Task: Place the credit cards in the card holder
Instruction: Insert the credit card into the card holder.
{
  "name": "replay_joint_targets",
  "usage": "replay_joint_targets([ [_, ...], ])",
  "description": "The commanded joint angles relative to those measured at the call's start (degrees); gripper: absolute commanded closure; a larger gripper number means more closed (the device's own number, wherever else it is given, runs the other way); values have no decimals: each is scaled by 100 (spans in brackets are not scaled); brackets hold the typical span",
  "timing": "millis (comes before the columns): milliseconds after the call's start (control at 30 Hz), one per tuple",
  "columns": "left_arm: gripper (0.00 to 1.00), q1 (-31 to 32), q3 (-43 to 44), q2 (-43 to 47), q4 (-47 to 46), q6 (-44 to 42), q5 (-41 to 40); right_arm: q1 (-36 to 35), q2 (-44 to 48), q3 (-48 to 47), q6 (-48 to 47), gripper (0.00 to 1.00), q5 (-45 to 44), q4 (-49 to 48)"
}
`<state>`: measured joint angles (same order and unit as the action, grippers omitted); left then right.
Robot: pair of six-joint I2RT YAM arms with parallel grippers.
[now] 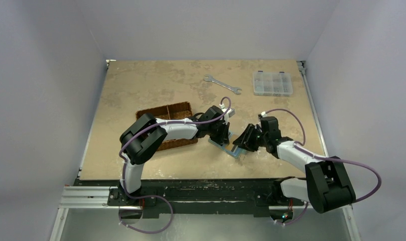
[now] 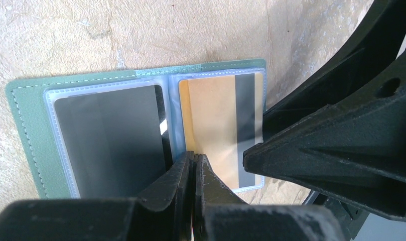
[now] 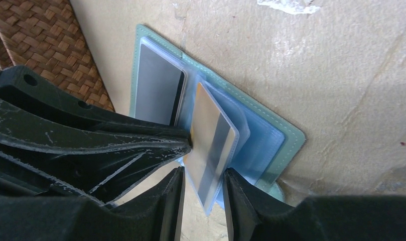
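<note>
The card holder (image 2: 27, 125) lies open on the table, grey-green outside with clear blue-grey pockets. A black credit card (image 2: 110, 135) fills its left pocket and an orange-yellow card (image 2: 211, 125) with a dark stripe sits in a right-hand sleeve. My left gripper (image 2: 194, 156) is shut, its tips pressing at the fold between the two pockets. In the right wrist view the orange card's sleeve (image 3: 213, 135) stands lifted off the holder (image 3: 286, 135), between the fingers of my right gripper (image 3: 204, 173), whose jaws stand apart. From above, both grippers (image 1: 222, 138) (image 1: 241, 143) meet over the holder (image 1: 234, 152).
A brown woven basket (image 1: 175, 109) stands just left of the holder, under the left arm. Farther back lie a wrench (image 1: 222, 84) and a clear compartment box (image 1: 272, 83). The basket's weave (image 3: 45, 40) also fills the right wrist view's upper left.
</note>
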<state>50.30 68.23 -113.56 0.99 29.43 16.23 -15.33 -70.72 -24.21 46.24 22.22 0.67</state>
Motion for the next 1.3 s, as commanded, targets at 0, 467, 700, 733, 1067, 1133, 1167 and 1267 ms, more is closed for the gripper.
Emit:
replay_joint_targets([
  [0, 100, 15, -72, -75, 67, 48, 172, -63, 0, -225, -61, 59, 461, -492],
  [467, 91, 8, -76, 361, 34, 166, 213, -93, -258, -246, 53, 51, 683, -1155],
  [700, 82, -58, -277, 828, 184, 142, 100, -93, -311, -389, 41, 51, 756, -1170],
  [733, 80, -76, -325, 922, 204, 130, 93, -91, -289, -398, 43, 51, 774, -1158],
  [1067, 66, -319, -711, 2333, 788, 35, -99, -325, -707, -840, -71, 45, 1038, -1185],
  [1133, 63, -355, -724, 2747, 1000, 5, -220, -384, -917, -945, -54, 44, 1026, -1225],
  [1167, 62, -379, -715, 2905, 1103, -13, -284, -406, -1012, -1000, -47, 45, 1011, -1217],
  [1267, 60, -435, -684, 3354, 1377, -46, -504, -417, -1127, -1095, -105, 45, 862, -1049],
])
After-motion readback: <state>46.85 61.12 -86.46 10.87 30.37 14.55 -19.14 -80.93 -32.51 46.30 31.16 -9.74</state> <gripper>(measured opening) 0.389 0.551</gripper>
